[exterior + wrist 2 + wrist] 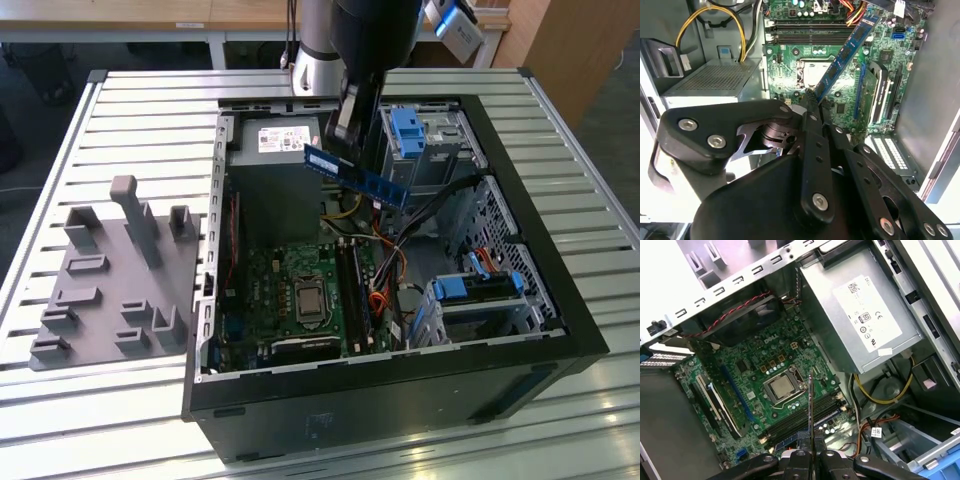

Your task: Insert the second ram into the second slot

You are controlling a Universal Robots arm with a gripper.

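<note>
Gripper (pixel 815 102) was clamped near the middle of the second ram (pixel 846 52); I saw the stick held tilted in the air above the motherboard (pixel 790 65), well apart from its memory slots (pixel 810 34).

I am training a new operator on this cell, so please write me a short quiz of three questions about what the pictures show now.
1. Choose one: what holds the ram?
A. the gripper
B. a person's hand
C. nothing, it lies loose
2. True or false: the ram hangs over the open case.
3. Fill in the gap: the ram's board is coloured ____.

Key: 1 A; 2 true; 3 blue.
</note>
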